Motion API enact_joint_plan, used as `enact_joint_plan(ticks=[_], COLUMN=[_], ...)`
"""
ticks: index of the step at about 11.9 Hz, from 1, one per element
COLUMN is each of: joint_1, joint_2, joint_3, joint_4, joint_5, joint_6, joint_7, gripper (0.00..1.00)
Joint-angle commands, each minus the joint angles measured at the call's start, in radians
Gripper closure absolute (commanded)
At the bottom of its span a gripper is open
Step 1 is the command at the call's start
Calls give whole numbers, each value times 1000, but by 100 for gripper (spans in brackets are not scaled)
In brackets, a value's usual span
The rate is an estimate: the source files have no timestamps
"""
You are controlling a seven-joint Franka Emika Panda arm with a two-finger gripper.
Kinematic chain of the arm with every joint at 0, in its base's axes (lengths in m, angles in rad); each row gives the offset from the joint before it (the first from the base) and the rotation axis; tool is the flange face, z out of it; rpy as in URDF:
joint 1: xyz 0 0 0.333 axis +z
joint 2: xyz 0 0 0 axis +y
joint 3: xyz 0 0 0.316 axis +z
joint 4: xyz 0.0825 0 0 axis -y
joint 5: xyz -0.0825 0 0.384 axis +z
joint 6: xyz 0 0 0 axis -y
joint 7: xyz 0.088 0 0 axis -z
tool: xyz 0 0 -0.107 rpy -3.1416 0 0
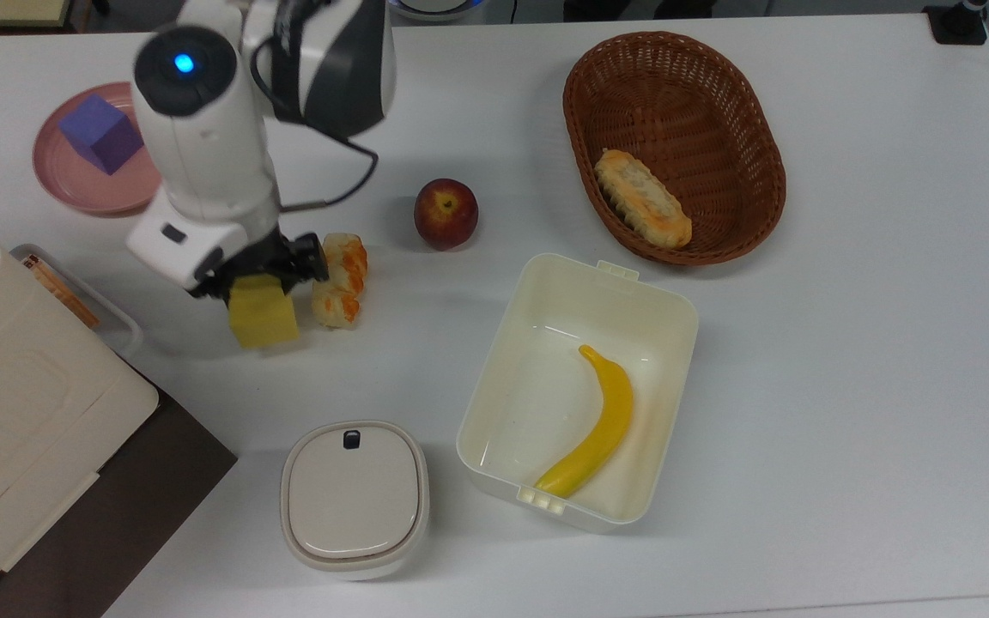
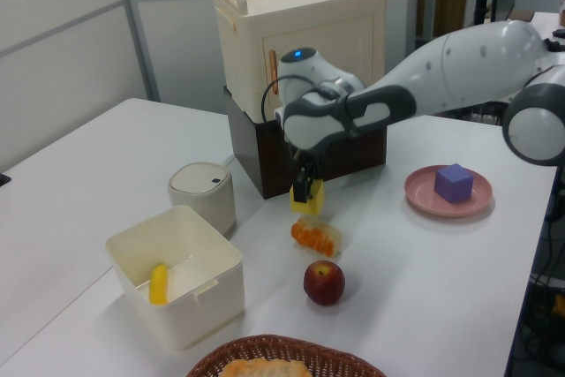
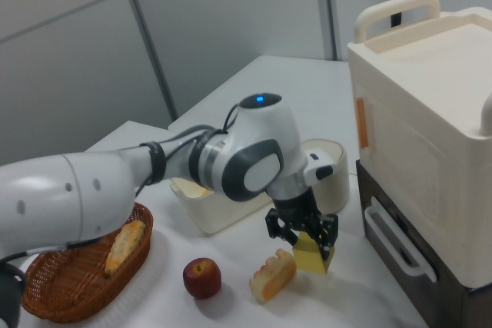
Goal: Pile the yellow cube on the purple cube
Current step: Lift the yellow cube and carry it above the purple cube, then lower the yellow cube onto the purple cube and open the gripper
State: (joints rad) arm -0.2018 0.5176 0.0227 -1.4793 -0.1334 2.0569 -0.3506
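My gripper (image 1: pixel 256 276) (image 2: pixel 306 190) (image 3: pixel 304 236) is shut on the yellow cube (image 1: pixel 263 316) (image 2: pixel 309 200) (image 3: pixel 313 254), which hangs clear of the white table. The purple cube (image 1: pixel 100 133) (image 2: pixel 454 182) sits on a pink plate (image 1: pixel 72 184) (image 2: pixel 425 194) at the top view's upper left, behind the arm and well apart from the held block.
An orange-and-white bread piece (image 1: pixel 339 279) lies right beside the yellow cube, a peach (image 1: pixel 445 213) further right. An open cream box (image 1: pixel 666 322) holds a banana (image 1: pixel 597 425). A wicker basket (image 1: pixel 589 94), a lidded pot (image 1: pixel 354 499) and a large cream cabinet (image 2: pixel 305 46) stand around.
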Motion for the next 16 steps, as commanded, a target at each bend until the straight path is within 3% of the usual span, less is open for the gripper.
enact_joint_plan(ticks=[1, 3, 7, 9, 13, 16], joint_1=[-8, -21, -28, -57, -134, -128], joint_2=[-99, -128, -160, -160, -157, -171], joint_3=[-10, -47, -196, -242, -253, -257], joint_4=[-33, -33, -33, -38, -55, -41], joint_5=[-2, -21, -22, -22, -37, -28], joint_6=[-168, -249, -377, -403, -406, -406], joint_7=[12, -16, -137, -206, -292, -292], gripper=[84, 84, 84, 83, 82, 82])
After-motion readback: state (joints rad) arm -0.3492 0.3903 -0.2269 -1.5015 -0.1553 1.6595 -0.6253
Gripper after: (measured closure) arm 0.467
